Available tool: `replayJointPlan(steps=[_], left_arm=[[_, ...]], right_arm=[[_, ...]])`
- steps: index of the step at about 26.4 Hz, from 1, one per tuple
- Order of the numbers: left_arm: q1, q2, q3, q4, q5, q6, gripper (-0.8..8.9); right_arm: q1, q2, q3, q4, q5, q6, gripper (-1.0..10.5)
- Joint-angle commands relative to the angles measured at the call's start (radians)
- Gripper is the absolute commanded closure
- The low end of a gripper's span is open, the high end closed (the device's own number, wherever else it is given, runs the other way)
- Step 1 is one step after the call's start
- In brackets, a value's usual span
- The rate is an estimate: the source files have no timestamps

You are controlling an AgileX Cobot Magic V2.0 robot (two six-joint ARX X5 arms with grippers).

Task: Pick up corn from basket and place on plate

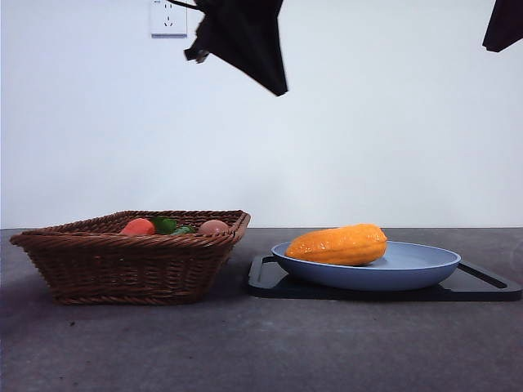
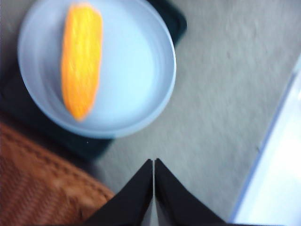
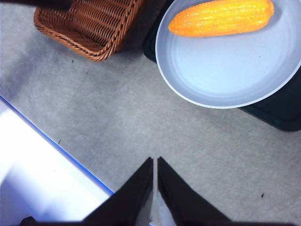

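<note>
Corn: we see the corn (image 1: 339,245) lying on its side in the plate (image 1: 425,265), toward the plate's left half in the front view, tapered end pointing left.
Plate: we find it right of centre in the front view, sitting on a flat black tray (image 1: 482,286).
Basket: the basket (image 1: 122,261) stands at lower left of the front view, just beside the tray; we spot red, green and peach-coloured items (image 1: 167,226) peeking over its rim.
Left gripper: the left gripper (image 2: 154,162) is clenched on nothing, jaws pressed tip to tip, up in the air above the grey table (image 2: 225,94), with the plate and corn at upper left of its view.
Right gripper: the right gripper (image 3: 154,160) is likewise closed and empty, high over bare table.
Wall: we note a white socket (image 1: 168,18) at upper left.
</note>
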Motion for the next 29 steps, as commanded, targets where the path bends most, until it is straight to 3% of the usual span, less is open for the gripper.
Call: replayJointPlan(steps=[1, 7, 13, 23, 29], left_arm=[[-0.005, 0.001, 0.03, 0.086, 0.004, 0.009, 8.06], [-0.005, 0.001, 0.03, 0.262, 0.003, 0.007, 8.06], [0.052, -0.048, 0.03, 0.311, -0.014, 0.032, 8.06], [0.336, -0.314, -0.026, 0.317, -0.003, 0.005, 8.06], [0.54, -0.552, -0.286, 0.483, -0.003, 0.004, 8.06]], right_arm=[[0.003, 0.009, 0.012, 0.006, -0.001, 0.003, 9.4], [0.003, 0.009, 0.012, 0.006, 0.0, 0.003, 9.4], [0.003, 0.008, 0.012, 0.006, 0.0, 0.003, 9.4], [0.003, 0.009, 0.012, 0.006, 0.0, 0.003, 9.4], [0.003, 0.008, 0.012, 0.006, -0.001, 0.003, 9.4]])
